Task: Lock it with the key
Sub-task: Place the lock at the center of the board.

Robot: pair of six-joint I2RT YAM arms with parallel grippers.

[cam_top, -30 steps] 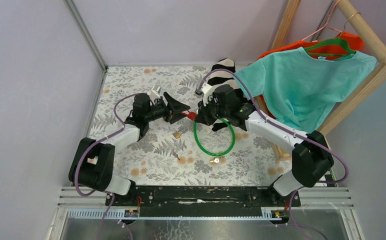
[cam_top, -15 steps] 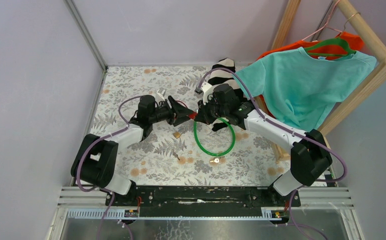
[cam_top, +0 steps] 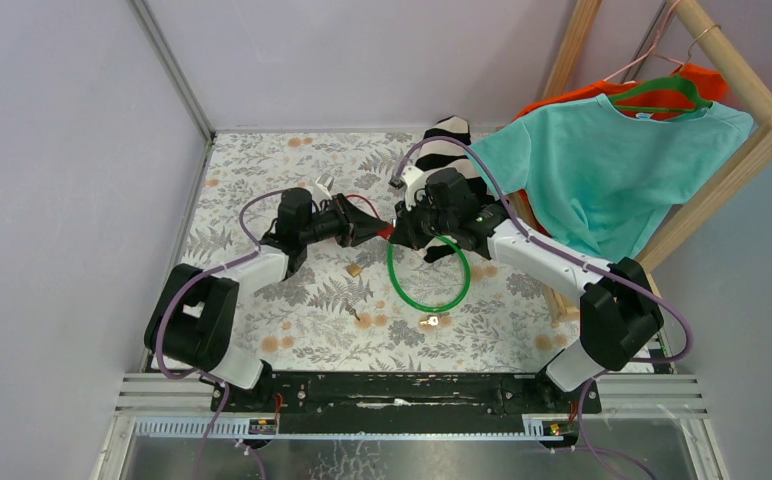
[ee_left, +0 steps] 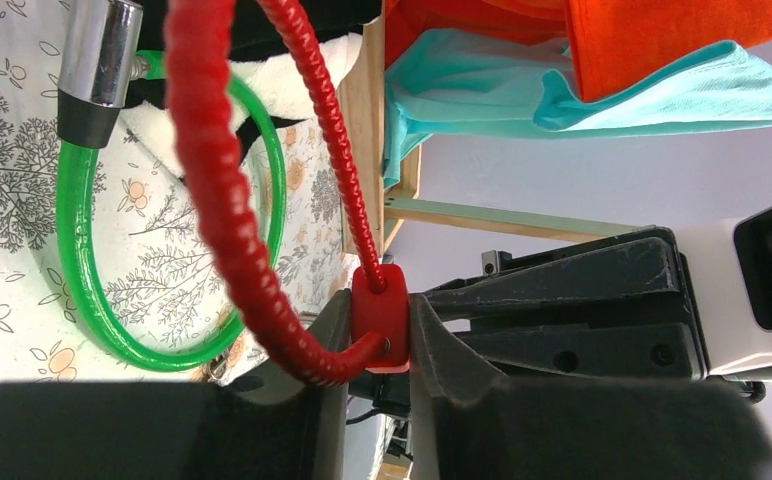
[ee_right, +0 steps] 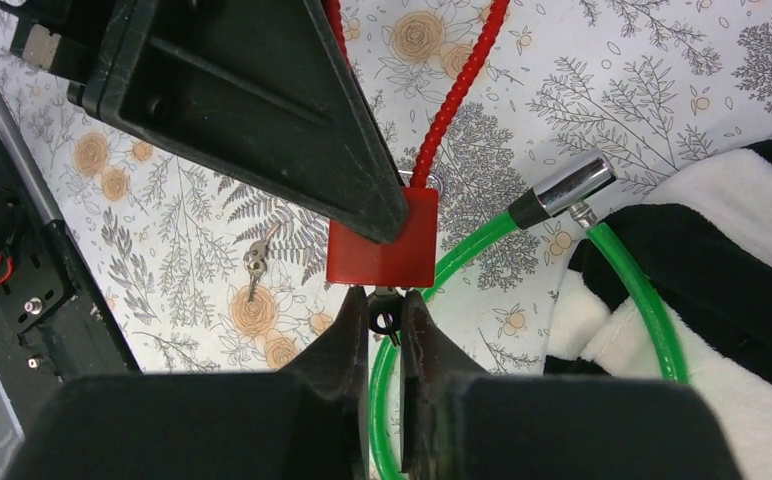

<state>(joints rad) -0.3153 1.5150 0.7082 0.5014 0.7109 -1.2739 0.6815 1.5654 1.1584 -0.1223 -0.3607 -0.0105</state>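
My left gripper (cam_top: 370, 233) (ee_left: 379, 330) is shut on the red lock body (ee_left: 380, 318) of a red cable lock, held above the table; its ribbed red cable (ee_left: 224, 190) loops away. The lock also shows in the right wrist view (ee_right: 383, 246) and in the top view (cam_top: 384, 231). My right gripper (cam_top: 399, 236) (ee_right: 386, 305) is shut on a small dark key (ee_right: 385, 317) whose tip sits in the underside of the red lock. The two grippers meet tip to tip over the mat.
A green cable lock (cam_top: 428, 280) with a chrome end (ee_right: 562, 190) lies on the floral mat beside a black and white plush (cam_top: 449, 145). Loose keys (cam_top: 428, 321) (ee_right: 254, 265) lie on the mat. A wooden rack with teal and orange shirts (cam_top: 602, 160) stands at right.
My left gripper has moved slightly right and closed on the red lock at the right gripper and its key. The right arm has hardly moved.
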